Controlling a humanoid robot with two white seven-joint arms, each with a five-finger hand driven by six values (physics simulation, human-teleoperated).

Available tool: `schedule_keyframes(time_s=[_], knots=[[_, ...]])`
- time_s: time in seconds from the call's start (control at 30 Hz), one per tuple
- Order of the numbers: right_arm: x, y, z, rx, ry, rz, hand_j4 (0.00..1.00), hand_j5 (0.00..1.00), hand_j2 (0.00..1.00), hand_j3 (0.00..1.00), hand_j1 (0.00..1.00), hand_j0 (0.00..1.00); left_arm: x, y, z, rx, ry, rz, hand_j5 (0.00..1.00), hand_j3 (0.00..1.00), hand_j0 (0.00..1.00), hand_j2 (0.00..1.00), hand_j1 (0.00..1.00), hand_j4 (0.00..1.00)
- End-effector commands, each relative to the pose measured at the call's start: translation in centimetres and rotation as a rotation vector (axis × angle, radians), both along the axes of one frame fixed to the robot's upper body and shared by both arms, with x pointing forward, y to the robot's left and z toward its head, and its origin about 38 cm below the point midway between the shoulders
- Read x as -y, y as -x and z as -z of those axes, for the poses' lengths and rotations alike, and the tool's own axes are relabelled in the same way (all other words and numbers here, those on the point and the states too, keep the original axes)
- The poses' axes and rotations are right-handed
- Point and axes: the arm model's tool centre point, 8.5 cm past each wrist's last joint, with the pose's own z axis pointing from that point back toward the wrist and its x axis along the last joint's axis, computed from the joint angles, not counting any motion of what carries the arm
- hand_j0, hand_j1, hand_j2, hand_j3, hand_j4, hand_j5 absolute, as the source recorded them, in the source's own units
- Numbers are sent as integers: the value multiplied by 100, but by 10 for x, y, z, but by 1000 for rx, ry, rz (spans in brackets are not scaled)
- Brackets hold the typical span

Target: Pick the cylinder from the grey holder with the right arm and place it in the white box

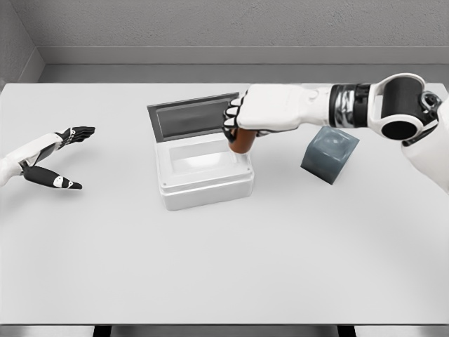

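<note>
The right hand [235, 126] grips the brown cylinder [243, 141] over the white box [203, 172]'s 2 o'clock corner; it should move toward 8 o'clock and lower it upright, clear of the rim, before letting go.

No text, label or number seems readable on anything in view.

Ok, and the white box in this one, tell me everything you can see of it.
The white box is a squarish, plastic-looking container with rounded corners and a stepped base, standing near the middle of the table. Its dark grey-lined lid stands open, hinged at the far edge. The inside looks empty. The right hand holds the brown cylinder over its right rim; whether they touch is unclear.
</note>
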Motion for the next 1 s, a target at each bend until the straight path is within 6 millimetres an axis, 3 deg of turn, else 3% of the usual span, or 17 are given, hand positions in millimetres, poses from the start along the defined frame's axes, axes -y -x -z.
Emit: schedule_keyframes(time_s=[0.0, 0.13, 0.37, 0.4, 0.43, 0.77, 0.83, 0.97], knots=[[-3, 0, 4, -14, 0, -5, 34, 34, 34, 34, 34, 34, -1, 0, -1, 1, 6, -5, 100, 100, 100, 100, 100, 100], [-3, 0, 4, -15, 1, -4, 35, 35, 35, 35, 35, 35, -1, 0, 0, -1, 6, -5, 100, 100, 100, 100, 100, 100], [-3, -1, 0, -3, 2, -2, 60, 60, 60, 60, 60, 60, -1, 0, 0, -1, 5, -5, 100, 100, 100, 100, 100, 100], [-3, -1, 0, -3, 2, -2, 75, 75, 75, 75, 75, 75, -1, 0, 0, -1, 6, -5, 100, 100, 100, 100, 100, 100], [-3, -1, 0, -1, 1, -2, 100, 100, 100, 100, 100, 100, -1, 0, 0, -1, 4, -5, 100, 100, 100, 100, 100, 100], [2, -2, -4, 8, 3, 6, 100, 100, 100, 100, 100, 100, -1, 1, 0, -2, 5, -5, 100, 100, 100, 100, 100, 100], [21, -4, -7, 13, 11, 45, 100, 100, 100, 100, 100, 100, -1, 1, 0, -2, 4, -6, 100, 100, 100, 100, 100, 100], [97, -3, -12, -13, 24, 193, 100, 100, 100, 100, 100, 100, -1, 1, 0, -3, 3, -4, 100, 100, 100, 100, 100, 100]])
